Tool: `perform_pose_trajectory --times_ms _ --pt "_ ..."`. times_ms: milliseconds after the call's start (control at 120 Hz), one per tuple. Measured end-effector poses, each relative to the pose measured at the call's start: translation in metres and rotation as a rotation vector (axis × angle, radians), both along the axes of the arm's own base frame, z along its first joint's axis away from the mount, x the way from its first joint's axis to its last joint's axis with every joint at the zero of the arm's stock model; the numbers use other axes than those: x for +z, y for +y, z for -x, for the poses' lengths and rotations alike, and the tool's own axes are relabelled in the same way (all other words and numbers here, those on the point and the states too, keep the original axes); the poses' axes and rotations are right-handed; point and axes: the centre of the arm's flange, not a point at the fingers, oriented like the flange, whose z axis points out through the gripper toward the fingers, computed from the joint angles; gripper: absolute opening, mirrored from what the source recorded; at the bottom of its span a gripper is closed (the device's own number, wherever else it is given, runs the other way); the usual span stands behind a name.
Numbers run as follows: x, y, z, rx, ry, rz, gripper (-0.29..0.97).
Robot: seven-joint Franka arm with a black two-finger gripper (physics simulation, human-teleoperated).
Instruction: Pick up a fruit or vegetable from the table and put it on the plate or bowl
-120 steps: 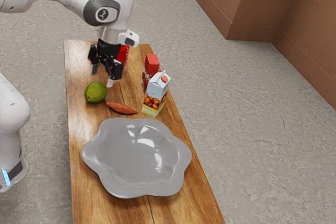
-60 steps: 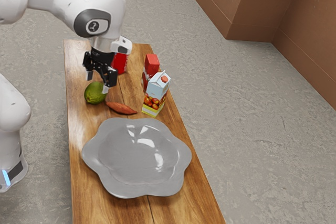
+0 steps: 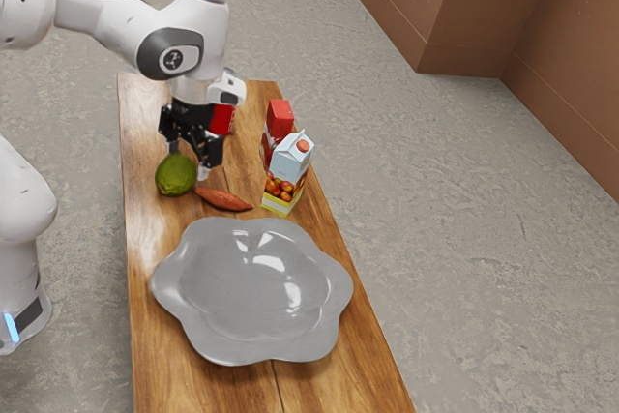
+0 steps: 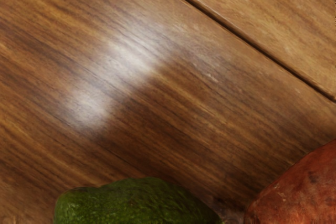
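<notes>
Beyond plate (image 3: 251,289), just beside avocado (image 3: 174,175) on table (image 3: 143,108): gripper (image 3: 191,163) low, jaws apart, empty. Approach step, nothing grabbed yet. Next up: centre over avocado, drop, squeeze, lift plateward.

One avocado (image 3: 175,175), one sweet potato (image 3: 224,199), one plate (image 3: 169,287), one table (image 3: 145,229), two cartons: red carton (image 3: 279,121), white carton (image 3: 289,166).

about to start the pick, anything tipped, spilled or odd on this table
Nothing stands out. The red carton and the juice carton stand upright, the avocado and the sweet potato lie whole on the table, and the plate sits flat. No spill shows.
</notes>
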Motion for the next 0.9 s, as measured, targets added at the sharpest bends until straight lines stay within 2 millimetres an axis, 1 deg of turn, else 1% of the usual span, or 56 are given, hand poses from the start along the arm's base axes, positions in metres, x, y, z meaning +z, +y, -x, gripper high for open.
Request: perform_pose_trajectory --times_ms 75,183,208,267,400,475,558,667,767,825,900 --pt "-0.005 -0.004 0.001 0.0 0.022 0.027 0.66" --pt "-0.016 -0.015 0.004 -0.006 0.075 0.069 0.64" --pt "-0.018 -0.017 0.005 -0.006 0.086 0.077 0.63" --pt "-0.021 -0.021 0.006 0.002 0.107 0.088 0.53" --pt "-0.021 -0.029 0.008 0.021 0.136 0.092 0.42" --pt "-0.003 -0.035 0.01 0.025 0.132 0.08 0.39" --pt "0.02 -0.044 0.02 0.032 0.12 0.059 0.38" --pt "0.041 -0.054 0.031 0.037 0.123 0.052 0.37" --pt "0.072 -0.075 0.032 0.012 0.104 0.025 0.36" --pt "0.081 -0.082 0.036 0.007 0.102 0.031 0.36" --pt "0.088 -0.092 0.041 -0.005 0.1 0.049 0.36"
